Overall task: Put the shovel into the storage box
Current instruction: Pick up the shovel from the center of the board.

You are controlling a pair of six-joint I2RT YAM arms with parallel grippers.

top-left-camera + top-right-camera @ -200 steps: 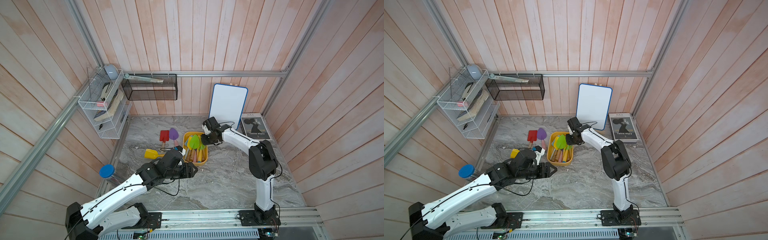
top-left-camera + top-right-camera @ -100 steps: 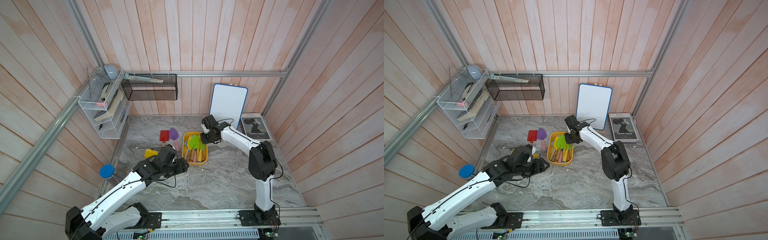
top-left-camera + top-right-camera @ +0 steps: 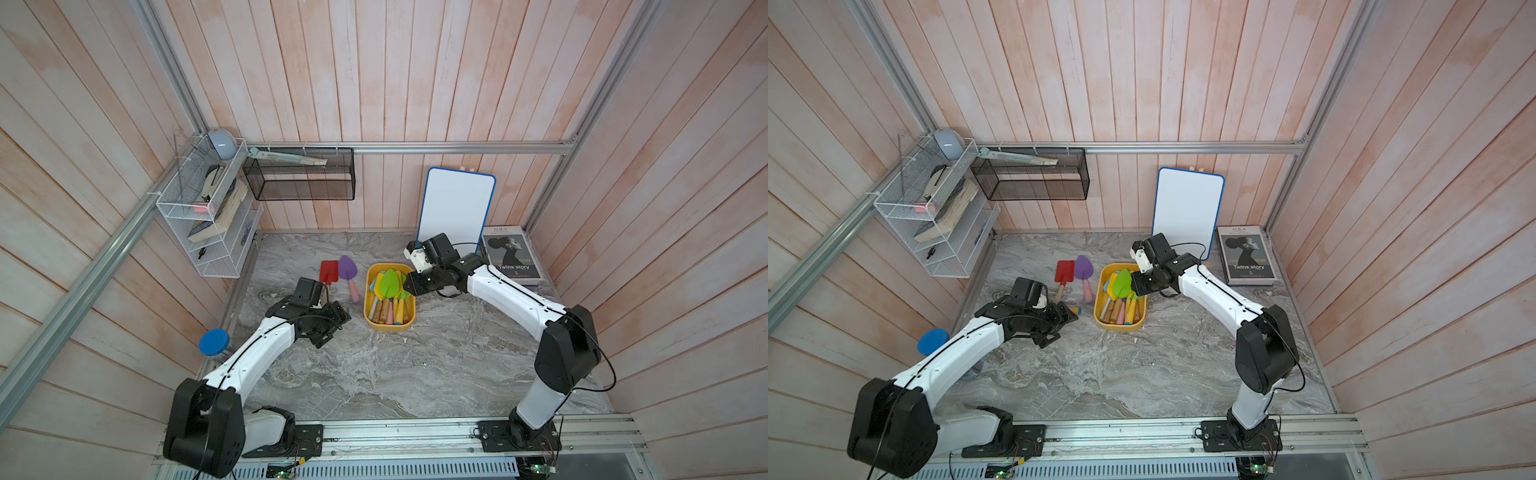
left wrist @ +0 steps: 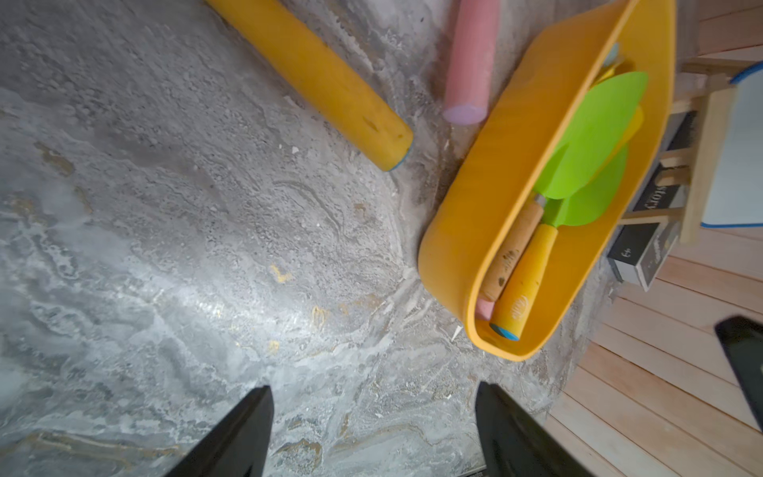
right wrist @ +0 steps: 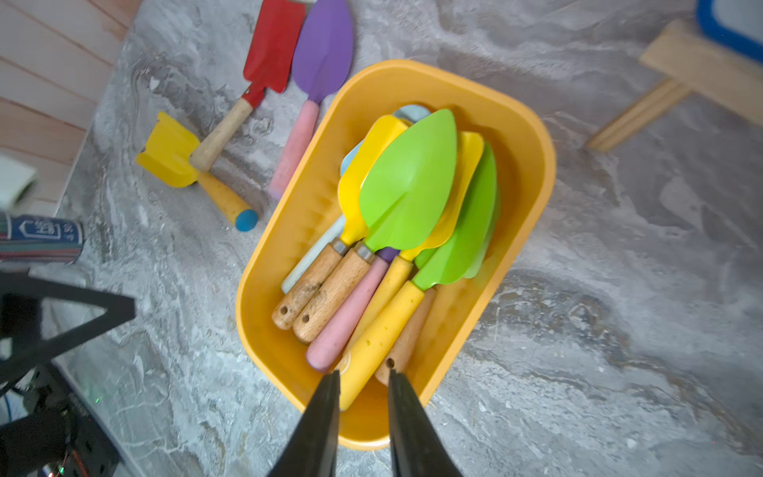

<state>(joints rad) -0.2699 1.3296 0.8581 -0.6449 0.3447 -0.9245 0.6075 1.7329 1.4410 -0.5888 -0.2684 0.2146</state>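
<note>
The yellow shovel, probably the next pick, lay on the marble table just left of the storage box. The red shovel rested its wooden handle across the yellow blade, so a lift might drag it along. The purple shovel lay farther back, beside the box, which already held several shovels with their handles toward the near end. The left gripper hovered near the yellow handle, fingers spread wide and empty, apparently lining up. The right gripper hung above the box, fingers narrowly parted, pinching nothing.
</note>
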